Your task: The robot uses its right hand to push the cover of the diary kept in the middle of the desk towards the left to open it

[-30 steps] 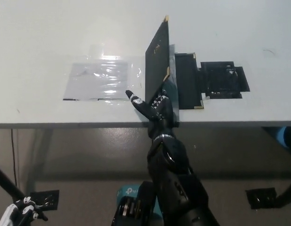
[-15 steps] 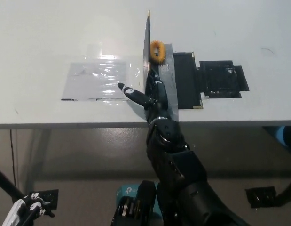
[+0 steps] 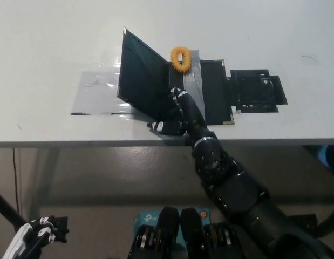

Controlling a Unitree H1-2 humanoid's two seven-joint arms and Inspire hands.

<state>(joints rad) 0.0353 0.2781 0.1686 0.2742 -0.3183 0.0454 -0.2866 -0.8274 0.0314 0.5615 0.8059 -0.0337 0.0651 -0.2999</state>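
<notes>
Idle white left robot hand [image 3: 34, 234] hangs low at the lower left, below the counter [image 3: 42, 65], fingers loosely apart and holding nothing. Black right robot hand [image 3: 177, 113] reaches over the near counter edge, its fingers spread and pressed against the inner face of the cover [image 3: 142, 81], grasping nothing, since a push needs only flat contact. The cover leans past upright toward the left, so its own weight should help it fall open. The diary [image 3: 188, 86] lies mid-counter, an orange ring [image 3: 180, 58] resting on its top edge. A clear plastic sheet [image 3: 99, 91] lies where the cover would land
</notes>
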